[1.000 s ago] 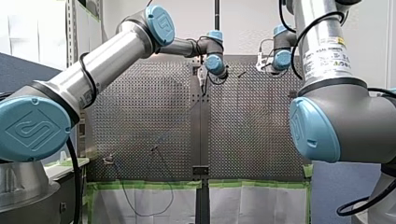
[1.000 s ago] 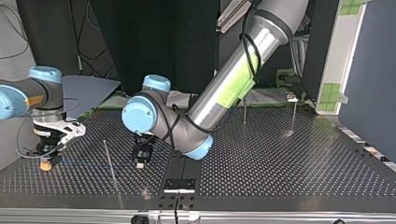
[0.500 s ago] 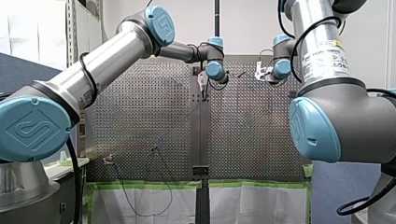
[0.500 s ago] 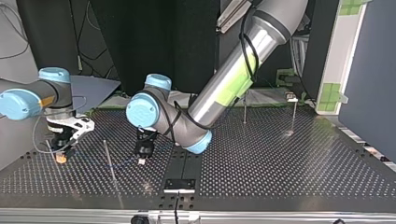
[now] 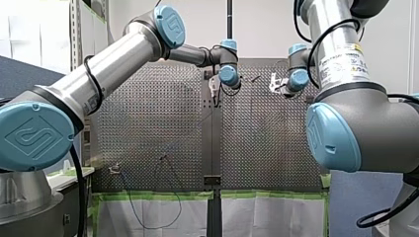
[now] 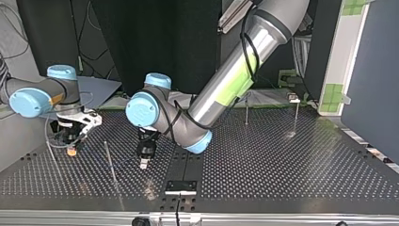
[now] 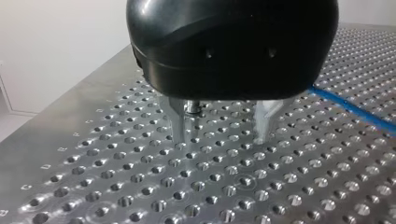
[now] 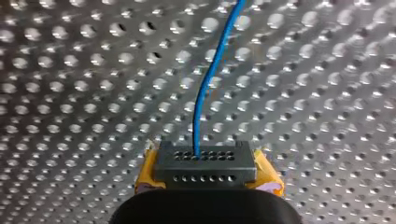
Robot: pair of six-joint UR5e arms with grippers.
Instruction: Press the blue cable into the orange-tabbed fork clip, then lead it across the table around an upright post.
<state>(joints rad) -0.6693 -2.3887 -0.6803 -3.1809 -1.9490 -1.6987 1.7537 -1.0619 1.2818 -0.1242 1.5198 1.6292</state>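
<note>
In the right wrist view my right gripper has its yellow pads closed in on a dark block, shut on the blue cable, which runs ahead over the perforated plate. In the top view the right gripper hangs at the left, and the faint blue cable leads from it past a thin upright post toward my left gripper. The left gripper stands open just above the plate, its metal fingers empty, the blue cable lying beside it. I cannot make out an orange-tabbed clip.
Two more upright posts stand at the far right of the top view, with a small white fixture behind them. A black bracket sits at the near edge of the perforated table. Dark cables hang over the table's edge in the front view.
My right gripper has carried the cable toward the top view's middle and further from the camera. The left gripper has stayed near the same spot, sinking slightly.
</note>
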